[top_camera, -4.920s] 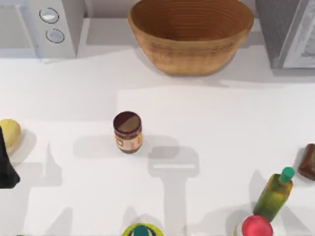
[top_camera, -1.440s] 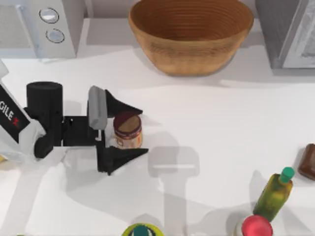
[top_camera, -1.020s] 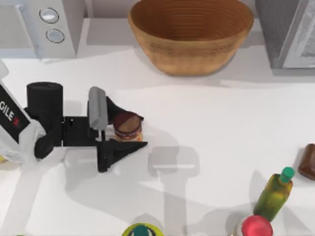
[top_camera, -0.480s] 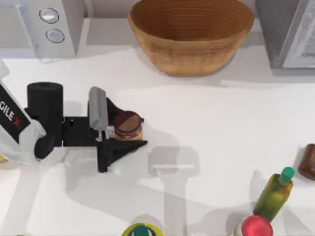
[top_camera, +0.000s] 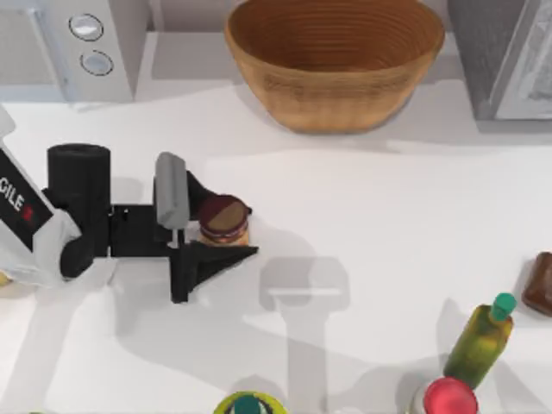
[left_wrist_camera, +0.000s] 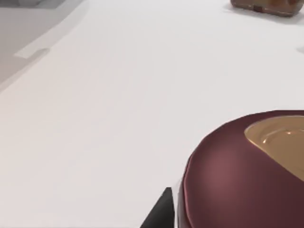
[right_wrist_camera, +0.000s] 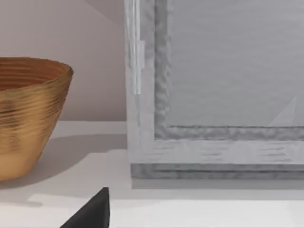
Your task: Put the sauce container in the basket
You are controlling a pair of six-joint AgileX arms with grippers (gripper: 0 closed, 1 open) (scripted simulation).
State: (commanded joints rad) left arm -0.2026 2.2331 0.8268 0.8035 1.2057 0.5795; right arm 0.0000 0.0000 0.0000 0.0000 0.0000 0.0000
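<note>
Since 1.4 s ago the left gripper [top_camera: 222, 222] has gone from fingers spread either side of the sauce container [top_camera: 224, 221] to fingers drawn in against it; 4.9 s ago the jar stood alone at this spot and the arm was off at the table's left edge. Near edge of the table [top_camera: 362, 224] in the top view: a yellow-green item with a teal top [top_camera: 247, 404], a red-lidded white container [top_camera: 448, 398], and a tall yellow-green bottle with teal cap [top_camera: 483, 338]; a brown object [top_camera: 539, 283] sits at the right edge. Mid-table, left of centre: the left arm reaches in from the left, its two dark fingers [top_camera: 211, 259] pressed on opposite sides of the jar, clamped on it. The jar is upright, maroon lid up, orange label partly visible. Left wrist view: the maroon lid [left_wrist_camera: 247, 175] close up, one dark fingertip [left_wrist_camera: 161, 211] just beside it. Far side: the basket [top_camera: 335, 60], well apart from the jar, flanked by a white appliance with two dials [top_camera: 73, 43] at the left and a grey appliance [top_camera: 504, 52] at the right. Right wrist view: basket [right_wrist_camera: 28, 114] beside the grey appliance [right_wrist_camera: 213, 85], one dark fingertip [right_wrist_camera: 92, 211] visible; right gripper's state cannot be told.
</note>
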